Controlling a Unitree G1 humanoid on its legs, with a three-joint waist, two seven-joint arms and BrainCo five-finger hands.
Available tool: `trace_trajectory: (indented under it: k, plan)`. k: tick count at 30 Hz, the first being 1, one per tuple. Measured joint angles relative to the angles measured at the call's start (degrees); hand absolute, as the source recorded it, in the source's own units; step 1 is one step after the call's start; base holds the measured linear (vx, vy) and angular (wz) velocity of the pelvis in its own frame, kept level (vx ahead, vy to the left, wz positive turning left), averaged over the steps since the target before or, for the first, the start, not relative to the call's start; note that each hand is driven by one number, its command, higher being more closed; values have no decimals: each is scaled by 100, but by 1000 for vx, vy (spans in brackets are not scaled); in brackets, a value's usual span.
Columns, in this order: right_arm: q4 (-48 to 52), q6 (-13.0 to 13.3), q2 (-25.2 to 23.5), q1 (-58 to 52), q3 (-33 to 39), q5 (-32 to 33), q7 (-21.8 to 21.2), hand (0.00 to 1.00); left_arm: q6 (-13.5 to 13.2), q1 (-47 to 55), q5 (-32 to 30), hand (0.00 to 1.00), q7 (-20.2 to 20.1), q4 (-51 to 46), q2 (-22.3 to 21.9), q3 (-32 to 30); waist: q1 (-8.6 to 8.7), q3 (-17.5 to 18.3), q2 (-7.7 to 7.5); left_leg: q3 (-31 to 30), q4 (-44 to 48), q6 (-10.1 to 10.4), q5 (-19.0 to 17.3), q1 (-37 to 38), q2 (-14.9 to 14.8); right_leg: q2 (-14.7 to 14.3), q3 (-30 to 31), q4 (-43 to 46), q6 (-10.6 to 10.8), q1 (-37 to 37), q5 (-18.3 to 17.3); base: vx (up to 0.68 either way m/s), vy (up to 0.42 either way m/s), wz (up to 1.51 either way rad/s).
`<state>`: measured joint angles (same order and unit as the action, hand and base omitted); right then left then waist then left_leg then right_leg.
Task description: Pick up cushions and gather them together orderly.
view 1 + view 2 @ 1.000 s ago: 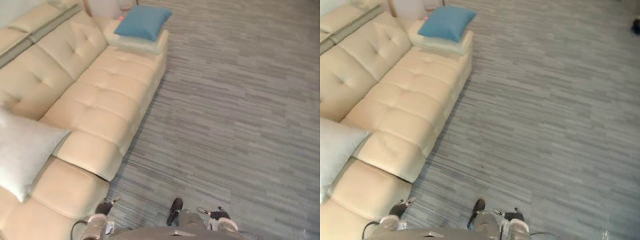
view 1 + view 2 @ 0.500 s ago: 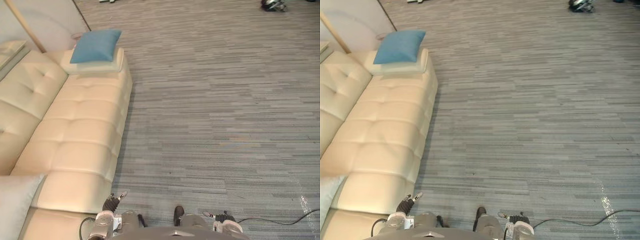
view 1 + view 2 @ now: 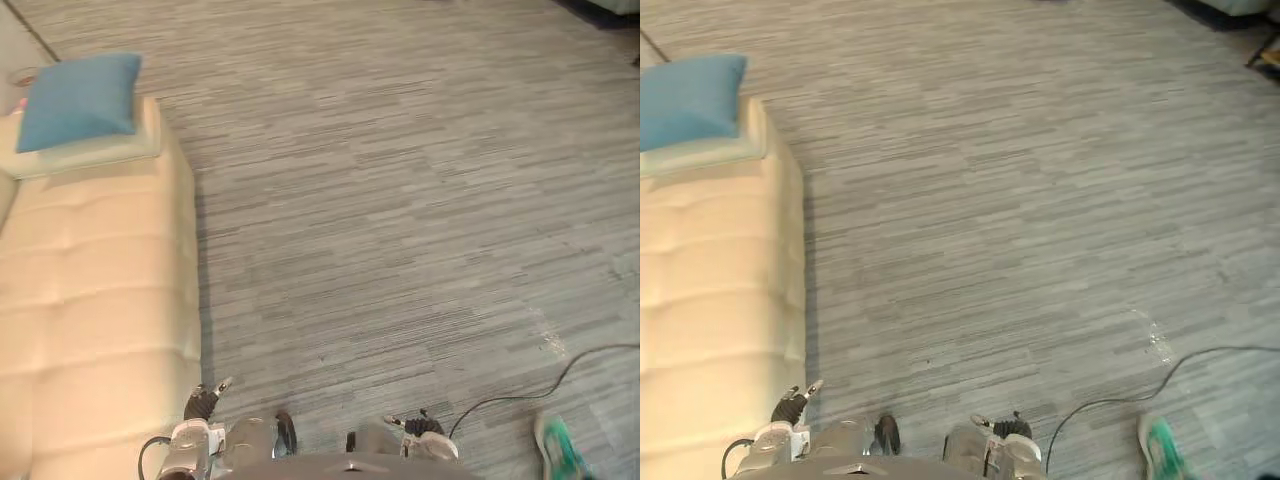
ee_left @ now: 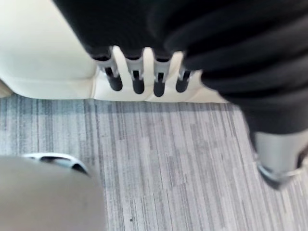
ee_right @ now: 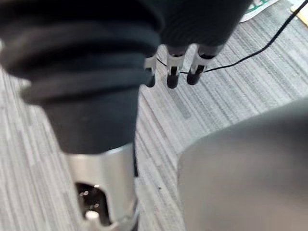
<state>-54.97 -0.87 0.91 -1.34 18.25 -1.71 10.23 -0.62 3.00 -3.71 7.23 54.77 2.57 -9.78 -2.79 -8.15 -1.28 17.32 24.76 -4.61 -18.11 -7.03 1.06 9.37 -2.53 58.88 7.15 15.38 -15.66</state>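
While both hands hang low at the bottom of the frame, a blue cushion (image 3: pixel 80 100) lies on the padded armrest (image 3: pixel 95 156) at the end of a cream sofa (image 3: pixel 90 300), upper left. The left hand (image 3: pixel 201 404), beside the sofa's front edge, and the right hand (image 3: pixel 421 428), over grey carpet (image 3: pixel 400 200), have straight, relaxed fingers (image 4: pixel 138 83) holding nothing. A person's green shoe (image 3: pixel 558 450) shows lower right.

Left hand (image 3: pixel 203 402) and right hand (image 3: pixel 418 427) hang low at the sides, silver dark-tipped fingers (image 4: pixel 138 79) straight, relaxed, empty.
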Motion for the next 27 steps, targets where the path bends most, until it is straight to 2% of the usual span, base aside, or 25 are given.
trace_trajectory:
  k: [2,3,4,6,7,8,9,10,11,12,14,15,16,18,19,20,21,22,23,25,26,27]
  plan:
    - [5,53,19,29,-31,-12,-7,0,33,8,-60,0,3,8,8,153,12,-63,44,-9,-417,13,-85,656,-45,124,-595,157,-380,156,-253,395,-7,-14]
    - [10,71,65,82,-160,-38,-12,0,34,13,-92,0,4,34,6,241,57,-88,76,-13,-735,29,-79,1021,-125,115,-1016,-253,-523,400,-443,403,-33,-5]
    - [10,72,80,116,-184,-39,-12,0,35,11,-92,0,6,49,4,275,84,-98,88,-15,-827,47,-72,1112,-166,108,-1156,-451,-535,516,-468,500,-66,3]
    - [77,85,99,248,-185,-30,-10,0,38,-68,-96,0,11,104,-62,331,158,-165,160,-40,-1148,84,-62,1427,-316,-14,-1433,-1504,-576,1043,-329,451,-101,11]
    - [209,99,132,310,-188,-26,-4,0,41,-150,-105,0,13,163,-91,385,225,-280,213,-155,-1449,169,-23,1675,-416,-171,-1364,-2949,-422,1230,321,373,-104,29]
    - [223,98,135,315,-182,-26,-1,0,40,-177,-111,0,14,200,-92,410,267,-300,200,-201,-1559,197,-7,1750,-420,-172,-1340,-3513,-371,1233,602,385,-129,43]
    - [224,99,135,323,-172,-23,1,0,41,-180,-114,0,13,234,-88,448,307,-323,158,-283,-1691,222,8,1844,-394,-155,-1282,-4092,-300,1238,890,325,-145,56]
    - [214,91,131,334,-134,-25,5,0,41,-201,-159,0,13,262,-49,500,367,-388,12,-475,-1871,282,30,2036,-276,-61,-1064,-4704,-169,1256,1258,546,-263,64]
    - [203,76,167,357,-112,-26,9,0,41,-247,-170,0,14,317,17,523,375,-438,-74,-659,-1939,374,-15,2250,-288,-54,-853,-4740,-255,1219,1995,693,-327,60]
    - [187,60,237,382,-95,-33,19,0,37,-312,-212,0,11,372,-59,503,394,-507,83,-816,-1906,408,30,2348,-415,-128,-796,-4464,-334,1222,2258,581,-285,44]
    - [197,66,299,380,185,-37,15,0,25,-353,-301,0,14,474,-179,485,397,-534,259,-1107,-1602,596,244,2352,-601,-179,-791,-3577,-641,1402,1923,452,-243,28]
    - [170,63,329,371,294,-40,15,0,24,-340,-329,0,14,497,-226,467,398,-523,363,-1214,-1342,678,300,2323,-729,-207,-881,-3299,-668,1385,1641,579,-298,24]
    - [120,63,376,328,331,-38,21,0,23,-328,-330,0,12,489,-308,305,407,-506,481,-1409,-432,897,526,2072,-960,-261,-1082,-2970,-775,1192,1250,710,-331,31]
    - [131,55,384,262,303,-37,24,0,23,-337,-330,0,11,418,-333,246,422,-508,519,-1539,961,994,1217,1471,-1163,-281,-1264,-2913,-816,827,911,579,-231,42]
    - [162,57,401,182,249,-34,25,0,16,-333,-329,0,8,345,-364,188,411,-512,548,-1554,2148,1105,1627,911,-1373,-324,-1382,-2993,-864,502,740,507,-156,35]
    - [174,52,391,142,215,-8,37,0,17,-335,-321,0,8,189,-366,88,285,-522,560,-1287,3430,991,1260,300,-1653,-404,-1450,-3114,-931,72,593,492,-134,23]
    - [177,51,375,140,201,11,37,0,17,-341,-320,0,11,148,-357,79,244,-526,552,-1164,3665,953,1103,144,-1696,-422,-1453,-3174,-924,-92,545,533,-84,7]
    - [187,47,320,120,126,30,37,0,23,-326,-316,0,10,13,-359,87,173,-558,499,-824,3787,871,754,-273,-1706,-428,-1474,-3452,-852,-559,462,435,-30,11]
    - [222,40,266,88,33,41,37,0,21,-317,-313,0,8,-31,-371,89,137,-548,514,-607,3587,773,563,-516,-1660,-386,-1510,-3625,-799,-814,429,510,21,24]
    - [241,35,179,56,3,113,35,0,10,-304,-312,0,8,-140,-378,90,75,-539,523,-162,2774,596,340,-964,-1541,-306,-1572,-3956,-710,-1241,331,373,91,22]
    - [269,36,167,44,16,145,37,0,-12,-259,-282,0,9,-221,-399,78,5,-531,512,124,1620,614,347,-1086,-1405,-201,-1608,-4065,-541,-1437,313,418,176,16]
    - [280,36,166,8,40,144,41,0,-36,-247,-269,0,8,-245,-418,75,-39,-518,535,182,532,640,574,-1099,-1271,-143,-1651,-4100,-409,-1592,187,431,207,17]
